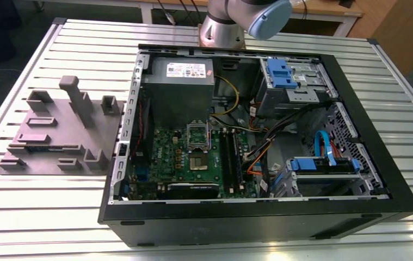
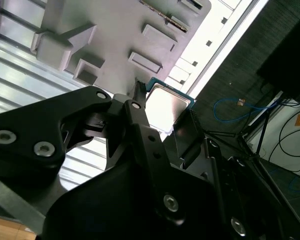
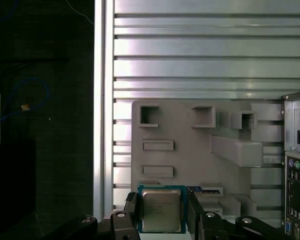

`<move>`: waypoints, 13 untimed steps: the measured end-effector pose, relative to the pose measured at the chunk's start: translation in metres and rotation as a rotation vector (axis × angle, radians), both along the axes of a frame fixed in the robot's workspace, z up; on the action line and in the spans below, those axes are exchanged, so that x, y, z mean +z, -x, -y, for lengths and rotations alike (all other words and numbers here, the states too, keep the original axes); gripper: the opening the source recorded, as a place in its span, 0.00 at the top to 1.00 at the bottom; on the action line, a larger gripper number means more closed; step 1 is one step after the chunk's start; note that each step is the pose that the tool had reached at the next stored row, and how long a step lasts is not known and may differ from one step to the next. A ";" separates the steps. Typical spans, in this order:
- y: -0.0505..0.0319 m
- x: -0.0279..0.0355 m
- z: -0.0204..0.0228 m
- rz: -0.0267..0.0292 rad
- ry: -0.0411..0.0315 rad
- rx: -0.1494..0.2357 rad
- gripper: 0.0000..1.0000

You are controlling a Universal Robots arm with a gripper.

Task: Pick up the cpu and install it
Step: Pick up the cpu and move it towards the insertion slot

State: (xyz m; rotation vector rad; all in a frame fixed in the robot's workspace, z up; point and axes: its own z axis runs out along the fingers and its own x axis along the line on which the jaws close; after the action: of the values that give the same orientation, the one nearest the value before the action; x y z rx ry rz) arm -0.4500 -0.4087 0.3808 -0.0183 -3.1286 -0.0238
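Between the two dark fingers (image 3: pixel 131 212) of the claw (image 3: pixel 162 197), the cpu (image 3: pixel 161 210) was clamped by two opposite edges, its silver top facing the camera of the first wrist view. The claw was closed to the width of the cpu and gripped nothing else. In both wrist views the cpu hung above a grey block (image 3: pixel 190 150) with upright posts, apart from it. On the slatted metal table (image 1: pixel 32 217) in the exterior view, this block stood at 9 o'clock from the open computer case (image 1: pixel 264 217), just beside it. The arm (image 1: pixel 225 30) stood at 12 o'clock from the case.
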 end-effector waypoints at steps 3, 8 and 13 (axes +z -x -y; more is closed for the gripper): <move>0.0000 0.0021 0.0000 0.0000 0.0005 0.000 0.53; 0.0000 0.0057 -0.0001 0.0000 0.0008 0.000 0.53; 0.0000 0.0095 0.0000 0.0001 0.0008 0.000 0.53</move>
State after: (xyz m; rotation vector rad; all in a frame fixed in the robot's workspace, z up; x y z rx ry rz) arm -0.4501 -0.4087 0.3903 -0.0185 -3.1288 -0.0225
